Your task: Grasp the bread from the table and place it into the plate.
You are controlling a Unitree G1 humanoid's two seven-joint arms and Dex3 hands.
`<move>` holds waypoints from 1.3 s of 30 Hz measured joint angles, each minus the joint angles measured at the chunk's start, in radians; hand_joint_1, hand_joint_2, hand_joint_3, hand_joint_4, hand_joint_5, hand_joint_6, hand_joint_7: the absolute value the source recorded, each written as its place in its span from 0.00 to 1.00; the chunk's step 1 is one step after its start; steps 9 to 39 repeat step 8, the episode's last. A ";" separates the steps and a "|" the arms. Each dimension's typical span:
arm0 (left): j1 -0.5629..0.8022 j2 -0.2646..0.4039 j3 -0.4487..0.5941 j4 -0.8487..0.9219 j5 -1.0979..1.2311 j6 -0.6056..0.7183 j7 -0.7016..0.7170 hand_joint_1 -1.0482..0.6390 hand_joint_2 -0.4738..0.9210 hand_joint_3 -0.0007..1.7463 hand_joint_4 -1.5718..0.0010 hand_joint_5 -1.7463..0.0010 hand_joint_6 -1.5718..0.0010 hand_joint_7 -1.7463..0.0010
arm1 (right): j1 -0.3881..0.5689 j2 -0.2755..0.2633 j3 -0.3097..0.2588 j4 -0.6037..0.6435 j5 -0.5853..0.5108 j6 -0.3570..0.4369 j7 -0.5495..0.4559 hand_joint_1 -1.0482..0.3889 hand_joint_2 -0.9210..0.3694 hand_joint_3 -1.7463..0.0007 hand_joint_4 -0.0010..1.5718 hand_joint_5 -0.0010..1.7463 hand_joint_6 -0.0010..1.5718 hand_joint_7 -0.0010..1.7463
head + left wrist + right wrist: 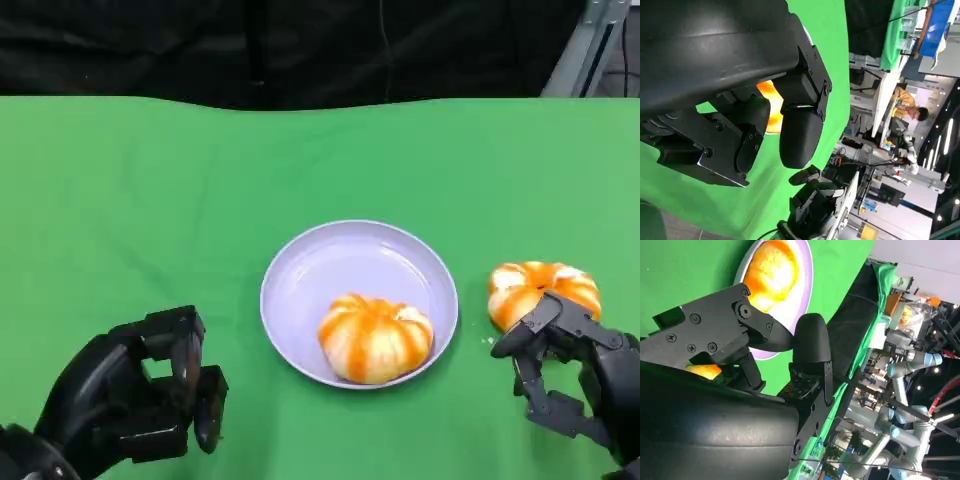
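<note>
1. Fingers of the left hand (135, 400), at the lower left of the head view, are apart and hold nothing; it rests clear of the plate, likely idle so the other arm can work.
2. At centre, the lilac plate (300, 290) already carries one orange-striped bread roll (375, 338), lying toward its lower right rim.
3. Right of the plate, a second bread roll (540, 288) lies on the green table (150, 200), apart from the rim.
4. At the lower right, the right hand (565, 375) is spread and empty just below this roll, apparently lined up to grasp it.
</note>
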 measured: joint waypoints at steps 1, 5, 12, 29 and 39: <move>0.001 0.000 0.000 -0.001 0.000 0.000 0.000 0.74 0.77 0.91 0.34 0.00 0.42 0.00 | 0.001 0.000 0.000 -0.001 -0.001 0.000 -0.001 0.62 0.19 0.47 0.50 1.00 0.44 0.88; 0.007 0.000 0.000 -0.009 0.002 0.000 0.000 0.73 0.76 0.91 0.34 0.00 0.42 0.00 | 0.008 0.000 0.000 -0.017 -0.003 0.002 -0.004 0.62 0.19 0.47 0.50 1.00 0.44 0.89; 0.008 0.000 0.000 -0.009 0.002 0.000 0.000 0.73 0.76 0.91 0.34 0.00 0.43 0.00 | 0.008 0.000 0.001 -0.022 -0.003 0.003 -0.004 0.61 0.19 0.47 0.50 1.00 0.44 0.89; 0.008 0.000 0.000 -0.009 0.002 0.000 0.000 0.73 0.76 0.91 0.34 0.00 0.43 0.00 | 0.008 0.000 0.001 -0.022 -0.003 0.003 -0.004 0.61 0.19 0.47 0.50 1.00 0.44 0.89; 0.008 0.000 0.000 -0.009 0.002 0.000 0.000 0.73 0.76 0.91 0.34 0.00 0.43 0.00 | 0.008 0.000 0.001 -0.022 -0.003 0.003 -0.004 0.61 0.19 0.47 0.50 1.00 0.44 0.89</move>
